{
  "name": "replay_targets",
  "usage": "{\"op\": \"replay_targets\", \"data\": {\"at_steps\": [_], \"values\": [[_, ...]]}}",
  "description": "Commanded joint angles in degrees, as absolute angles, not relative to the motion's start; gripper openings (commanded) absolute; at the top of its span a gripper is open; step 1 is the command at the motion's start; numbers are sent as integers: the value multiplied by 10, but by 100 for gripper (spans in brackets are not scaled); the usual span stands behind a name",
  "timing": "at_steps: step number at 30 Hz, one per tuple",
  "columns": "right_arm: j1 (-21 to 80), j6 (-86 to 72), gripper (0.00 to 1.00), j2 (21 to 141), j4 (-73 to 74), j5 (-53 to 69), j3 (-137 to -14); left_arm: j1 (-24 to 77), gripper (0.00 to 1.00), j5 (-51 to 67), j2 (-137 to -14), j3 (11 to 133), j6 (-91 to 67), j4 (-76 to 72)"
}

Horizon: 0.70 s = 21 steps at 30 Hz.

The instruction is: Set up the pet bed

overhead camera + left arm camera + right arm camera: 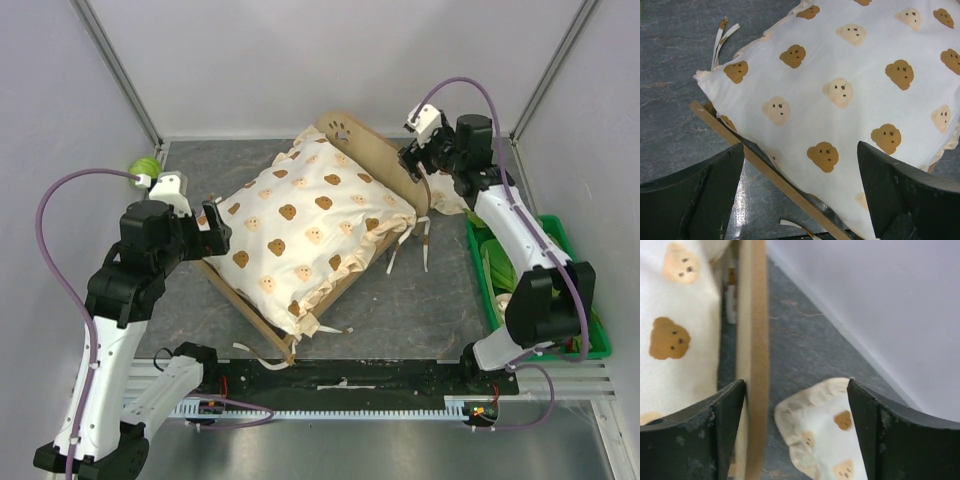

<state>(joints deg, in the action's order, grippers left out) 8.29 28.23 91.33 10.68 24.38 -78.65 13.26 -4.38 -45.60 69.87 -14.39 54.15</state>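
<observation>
Between the spread right fingers [695, 440] rises the pet bed [752, 340] headboard (left fingers [690, 200], also spread, above its rail).

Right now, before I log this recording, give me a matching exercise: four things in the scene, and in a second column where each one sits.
Things
1. cushion
2. small pillow
3. green bin
4. headboard

Places
A. at the right edge of the table
B. upright, between the open fingers of the right gripper
C. on the table, outside the bed, beside the headboard
D. lying on the bed frame

Pairs: 1-D, 2-C, 3-A, 4-B
</observation>
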Motion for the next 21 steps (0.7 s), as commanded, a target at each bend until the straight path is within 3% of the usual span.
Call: {"op": "replay_targets", "data": {"at_steps": [1, 3, 6, 8, 12, 14, 21], "values": [[76, 137, 93, 763, -42, 84, -754, 131, 100, -50, -449, 697, -134, 537], [76, 52, 95, 695, -22, 14, -741, 130, 100, -49, -452, 698, -139, 538], [103, -95, 89, 639, 155, -91, -789, 131, 100, -46, -444, 697, -152, 536], [131, -167, 89, 614, 258, -78, -777, 130, 100, -45, -437, 696, -159, 530], [218, -369, 83, 519, 293, -54, -618, 131, 100, -36, -438, 700, -165, 527], [299, -429, 71, 498, 310, -102, -573, 131, 100, -33, -438, 700, -170, 527], [517, -609, 76, 538, 289, -230, -466, 130, 100, -30, -433, 685, -178, 531]]}}
